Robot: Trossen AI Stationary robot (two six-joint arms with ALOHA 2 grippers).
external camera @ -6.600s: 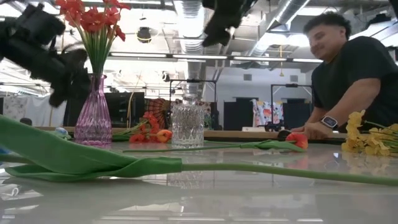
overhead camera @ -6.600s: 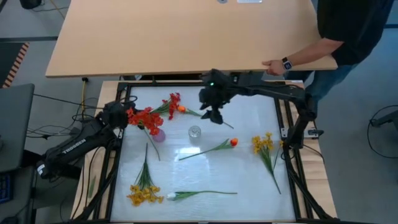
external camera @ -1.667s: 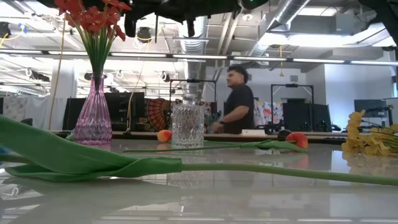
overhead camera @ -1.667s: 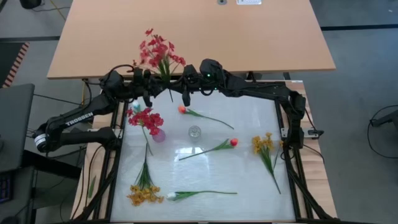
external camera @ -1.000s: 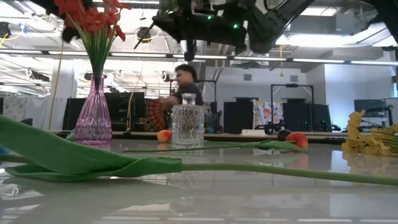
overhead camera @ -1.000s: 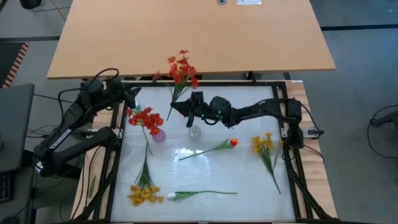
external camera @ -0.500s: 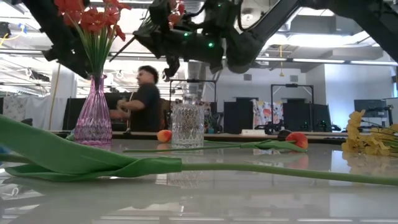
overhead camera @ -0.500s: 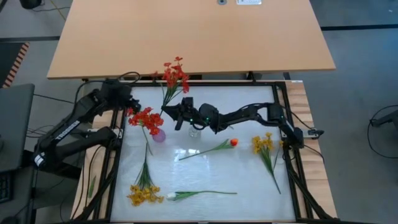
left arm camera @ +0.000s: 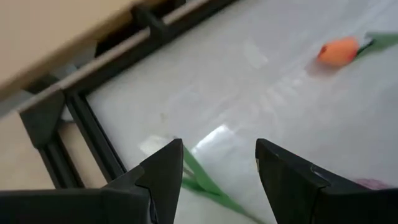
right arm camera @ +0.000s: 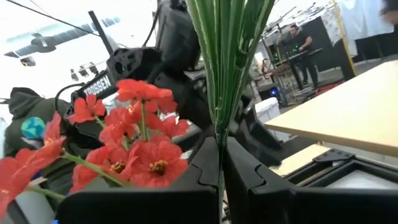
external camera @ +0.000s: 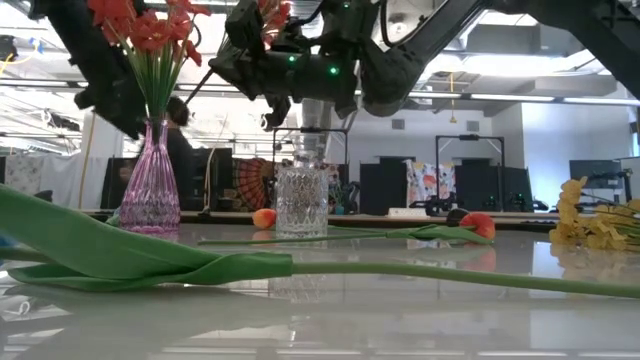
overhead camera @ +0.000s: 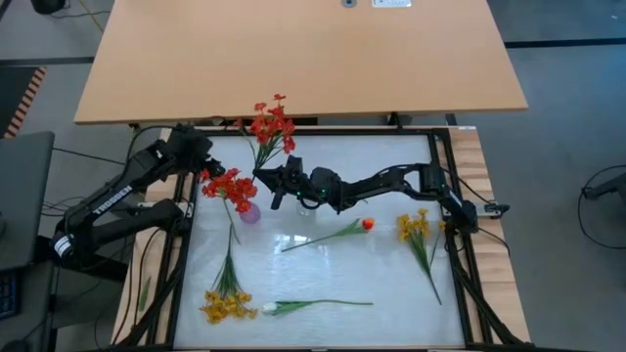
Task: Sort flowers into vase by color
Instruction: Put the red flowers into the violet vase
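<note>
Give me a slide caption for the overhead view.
Right gripper carries a red spray toward the pink vase; left gripper waits open nearby.

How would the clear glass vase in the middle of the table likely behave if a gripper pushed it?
The clear glass vase looks thick and cut-patterned, so probably heavy and rigid. Squat and standing upright, it would likely slide on the glossy table rather than tip. Being glass, it could break if knocked off.

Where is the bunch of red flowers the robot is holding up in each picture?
High view: the held red spray sits at the table's far edge, above the right gripper.
Low view: only a bit shows at the top.
Left wrist view: not in it.
Right wrist view: its stems fill the middle.
Shared landmark: the pink vase.
</note>
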